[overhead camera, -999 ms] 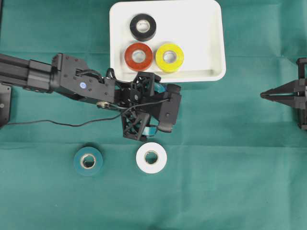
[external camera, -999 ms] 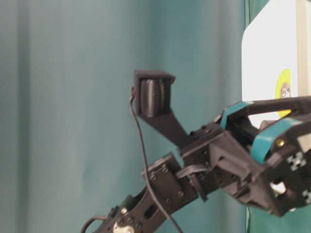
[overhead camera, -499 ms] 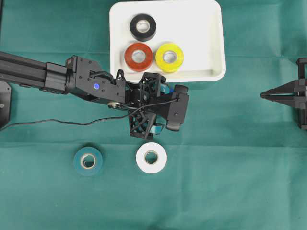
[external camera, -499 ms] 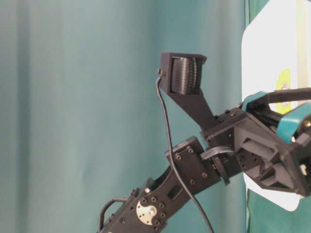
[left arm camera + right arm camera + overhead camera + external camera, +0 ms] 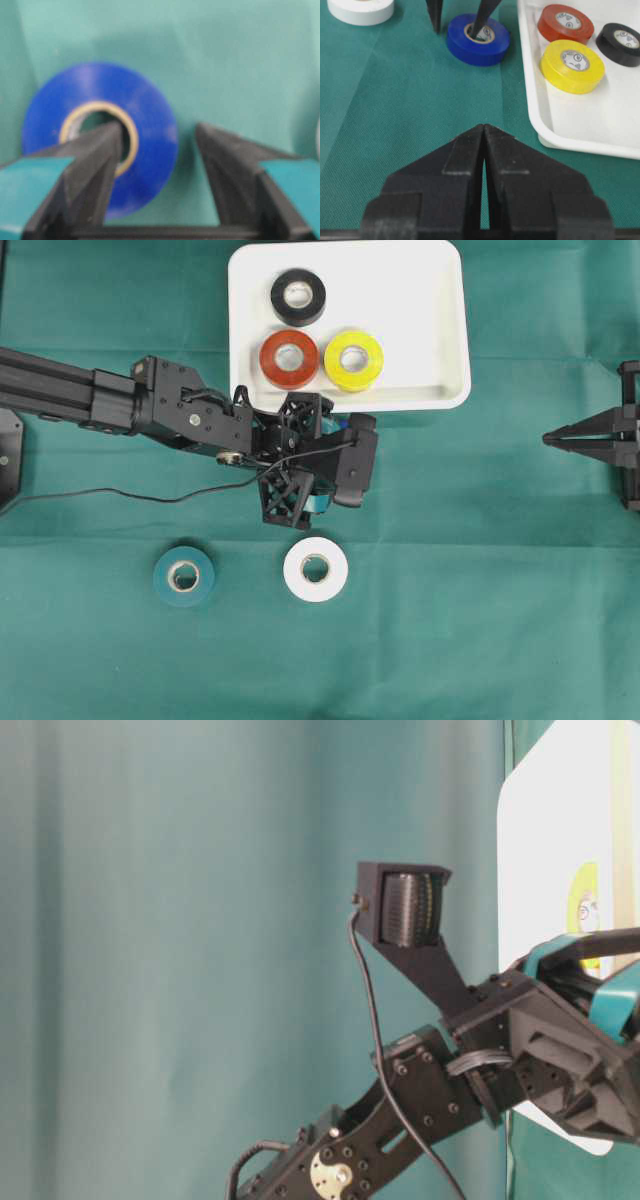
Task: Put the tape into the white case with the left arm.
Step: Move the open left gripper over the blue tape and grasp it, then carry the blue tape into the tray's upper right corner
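Green cloth covers the table; near its middle, just off the white case (image 5: 440, 330), the left tool (image 5: 157, 145) straddles the blue tape's (image 5: 477, 39) wall, fingers apart, one in the core, for pinching it. Right tool (image 5: 483, 131) rests together.

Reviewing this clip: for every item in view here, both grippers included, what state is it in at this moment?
left gripper: open, one finger inside the blue tape's core, the other outside its wall
right gripper: shut, empty
blue tape: flat on the cloth, outside the white case
white case: holds three rolls
black tape: in case
red tape: in case
yellow tape: in case
white tape: on cloth
teal tape: on cloth
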`<state>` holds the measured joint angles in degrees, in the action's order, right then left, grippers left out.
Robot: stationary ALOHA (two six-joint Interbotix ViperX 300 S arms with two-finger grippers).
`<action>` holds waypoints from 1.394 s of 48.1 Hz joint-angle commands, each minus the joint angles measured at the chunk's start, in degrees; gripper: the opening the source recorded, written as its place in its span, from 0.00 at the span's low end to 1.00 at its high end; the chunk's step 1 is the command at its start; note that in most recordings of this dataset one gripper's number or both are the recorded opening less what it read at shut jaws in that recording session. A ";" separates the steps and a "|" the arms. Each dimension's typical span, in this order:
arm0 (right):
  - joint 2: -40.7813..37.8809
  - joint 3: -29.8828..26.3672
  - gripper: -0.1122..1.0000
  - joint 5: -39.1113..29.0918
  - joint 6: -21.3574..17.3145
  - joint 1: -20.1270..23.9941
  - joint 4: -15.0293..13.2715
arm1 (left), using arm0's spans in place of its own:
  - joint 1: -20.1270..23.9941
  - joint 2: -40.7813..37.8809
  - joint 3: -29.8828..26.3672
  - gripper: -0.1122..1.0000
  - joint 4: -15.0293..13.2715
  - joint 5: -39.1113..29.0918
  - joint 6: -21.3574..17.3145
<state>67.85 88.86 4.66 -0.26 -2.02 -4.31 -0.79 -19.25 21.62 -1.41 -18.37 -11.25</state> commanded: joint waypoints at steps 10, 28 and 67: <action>-0.44 -0.62 0.02 0.53 0.00 -0.09 0.00 | 0.35 0.88 0.09 0.68 0.00 -0.18 1.41; -0.44 -0.62 0.02 0.53 0.00 0.00 0.00 | 0.35 1.23 0.00 0.38 0.00 -0.18 1.41; -0.44 -0.62 0.02 0.53 0.00 0.00 0.00 | -0.88 17.05 -0.44 0.34 0.09 -11.34 1.14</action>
<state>67.85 88.86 4.66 -0.18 -2.02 -4.31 -1.58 -6.06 22.15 -1.49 -28.56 -10.02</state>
